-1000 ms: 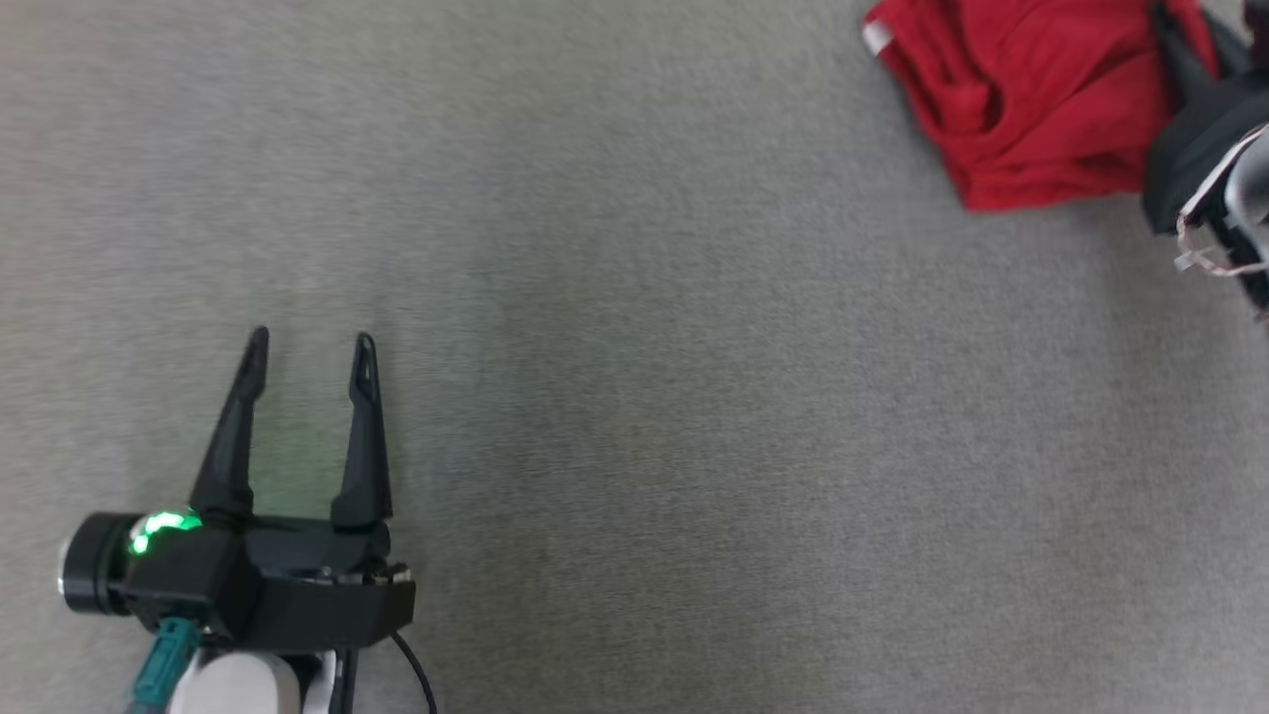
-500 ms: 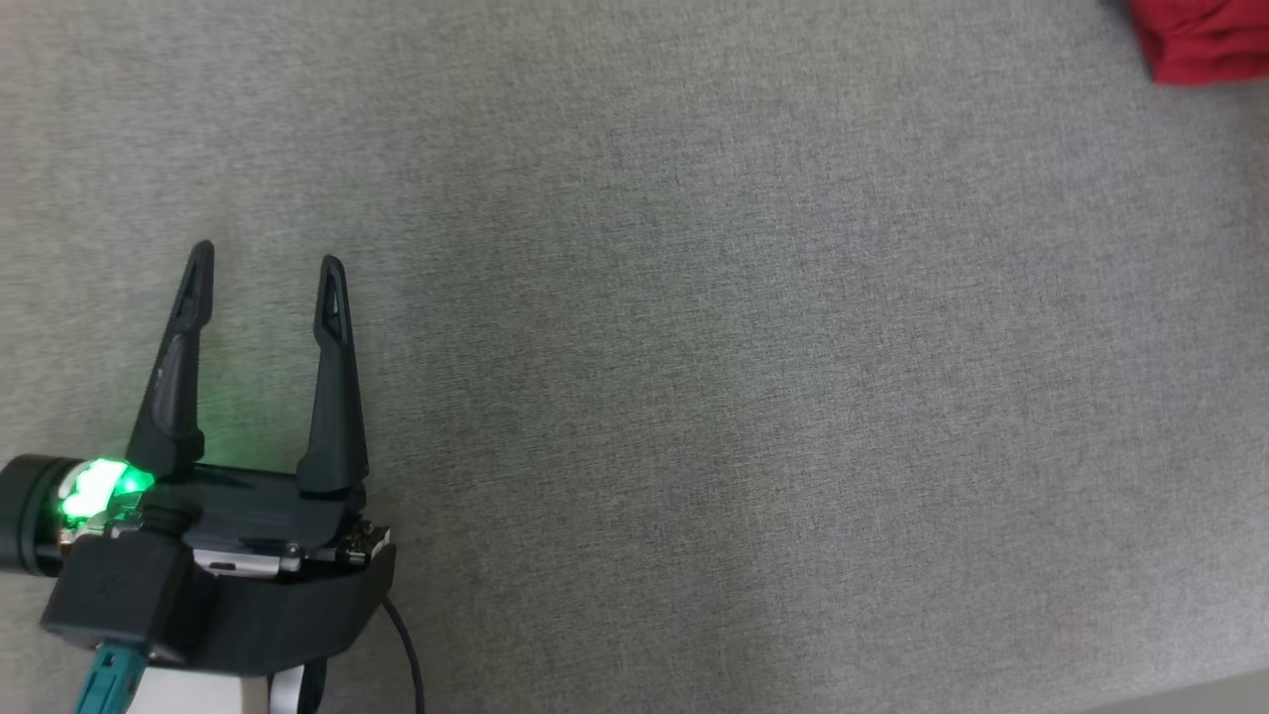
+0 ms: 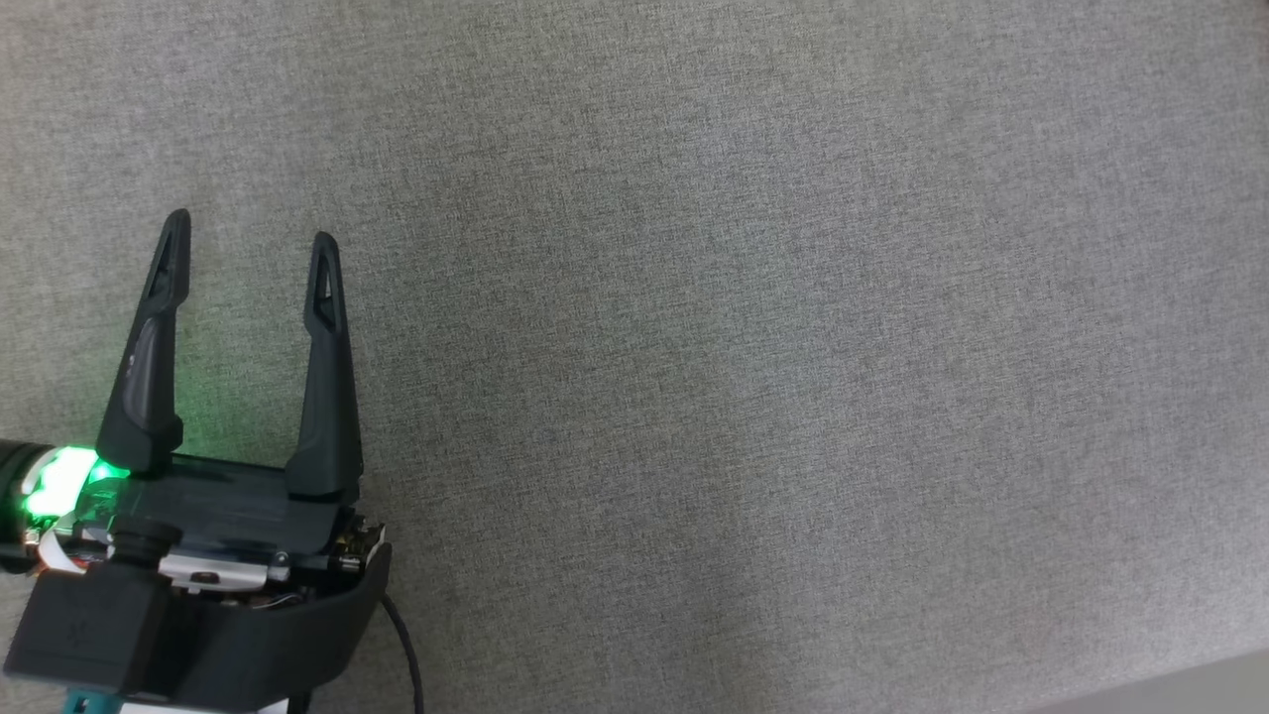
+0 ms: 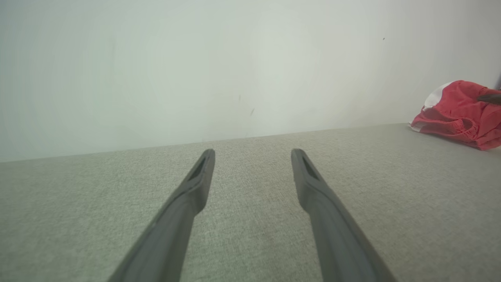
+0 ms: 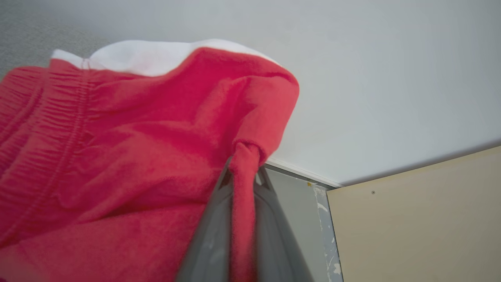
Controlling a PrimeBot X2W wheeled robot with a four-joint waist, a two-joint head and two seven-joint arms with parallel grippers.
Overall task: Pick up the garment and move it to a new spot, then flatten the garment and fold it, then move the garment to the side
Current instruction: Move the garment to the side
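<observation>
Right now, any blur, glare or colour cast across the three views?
Head view: sharp, the weave of the grey surface is crisp; the green light beside the left gripper tints the surface around its fingers. Left wrist view: soft overall, wall washed out, near ends of the fingers blurred. Right wrist view: garment too close and soft; the right gripper fingers pinching it are blurred.

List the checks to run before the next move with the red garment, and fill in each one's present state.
1. Grip: right tool shut on a fold of the red garment: ok.
2. Lift: red garment fully off the grey surface: cannot tell.
3. Free arm: left tool open, holding nothing: ok.
4. Spacing: left tool apart from the red garment: ok.
5. Shape: red garment flattened: not ok, it is bunched.
</observation>
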